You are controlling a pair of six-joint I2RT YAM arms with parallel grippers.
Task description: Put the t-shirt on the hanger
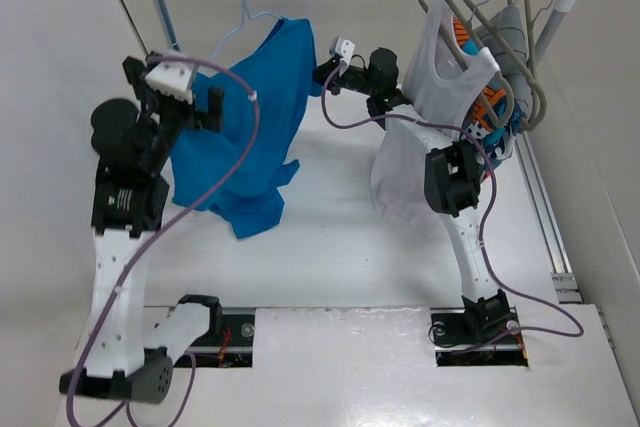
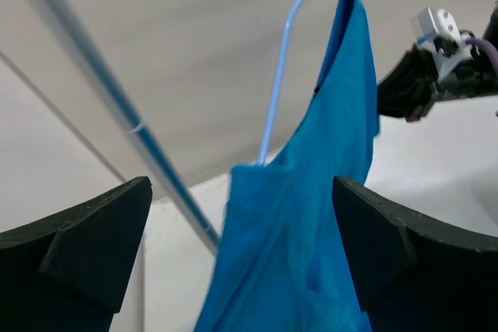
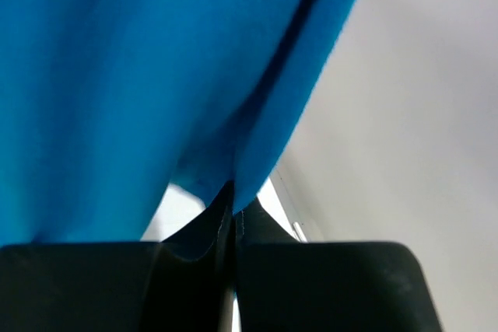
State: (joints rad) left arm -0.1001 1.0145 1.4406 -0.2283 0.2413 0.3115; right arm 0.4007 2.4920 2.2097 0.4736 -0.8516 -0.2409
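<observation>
Left gripper wide open and empty, plain bright blue soft-fabric t-shirt just right of it, draped on thin pale-blue wire hanger, right gripper clamped on the shirt's far edge; shirt looks half-seated, so letting go may slide it off.

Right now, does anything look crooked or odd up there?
Yes. The t-shirt hangs lopsided on the hanger: one wire shoulder is bare, with the cloth bunched toward the other side, where the right gripper pinches its edge.
</observation>
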